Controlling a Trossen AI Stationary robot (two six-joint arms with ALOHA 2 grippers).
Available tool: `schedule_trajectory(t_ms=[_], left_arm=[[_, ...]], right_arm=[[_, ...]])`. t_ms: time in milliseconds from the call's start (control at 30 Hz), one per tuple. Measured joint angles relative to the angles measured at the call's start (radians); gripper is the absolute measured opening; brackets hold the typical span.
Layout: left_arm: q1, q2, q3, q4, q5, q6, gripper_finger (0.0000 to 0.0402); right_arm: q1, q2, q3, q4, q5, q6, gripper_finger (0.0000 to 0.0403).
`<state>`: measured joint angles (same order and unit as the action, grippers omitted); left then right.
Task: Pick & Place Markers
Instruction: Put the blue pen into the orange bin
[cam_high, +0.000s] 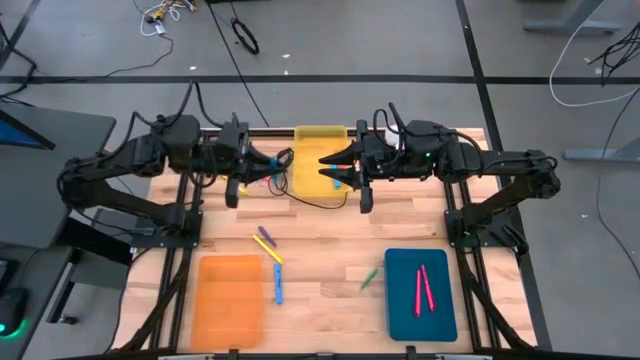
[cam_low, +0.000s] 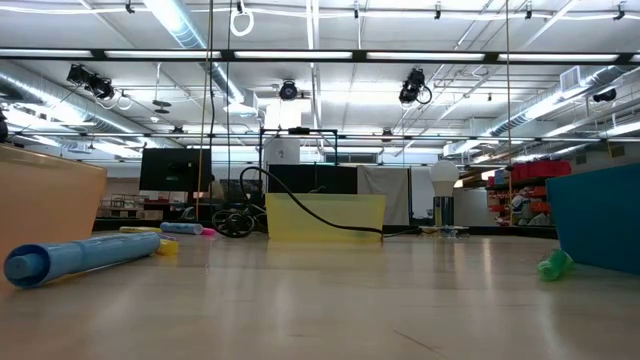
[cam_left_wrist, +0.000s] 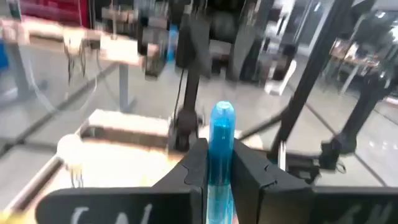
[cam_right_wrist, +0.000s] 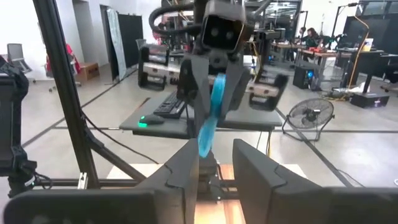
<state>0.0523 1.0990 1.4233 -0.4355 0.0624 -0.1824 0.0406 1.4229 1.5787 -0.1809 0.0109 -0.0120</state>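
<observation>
Blue marker (cam_left_wrist: 221, 155) — nearest the lens, clamped upright in the left claw (cam_left_wrist: 219, 171) beside the yellow tray (cam_high: 318, 168). Facing it, the right claw (cam_right_wrist: 214, 163) stands narrowly parted and empty, short of the marker — long axis runs upright, across the line between the claws.

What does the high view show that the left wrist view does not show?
Only the high view shows the yellow tray, the orange tray, the teal tray with two pink markers, and loose markers on the table. Both views show the blue marker clamped in the left tool. Both show the right arm.
</observation>
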Motion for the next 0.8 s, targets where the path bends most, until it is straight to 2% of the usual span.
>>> schedule_trajectory(t_ms=[367, 633, 800], left_arm=[[-0.061, -0.069, -0.001, -0.347, -0.006, -0.178, 0.0044], [-0.116, -0.072, -0.001, -0.578, 0.086, -0.272, 0.0044], [-0.154, -0.072, -0.001, -0.695, 0.097, -0.326, 0.0044]], right_arm=[[-0.001, -0.005, 0.000, -0.008, 0.000, -0.005, 0.0100], [-0.002, -0.004, 0.000, -0.002, 0.000, -0.007, 0.0101], [-0.002, -0.004, 0.000, 0.001, 0.000, -0.022, 0.0101]])
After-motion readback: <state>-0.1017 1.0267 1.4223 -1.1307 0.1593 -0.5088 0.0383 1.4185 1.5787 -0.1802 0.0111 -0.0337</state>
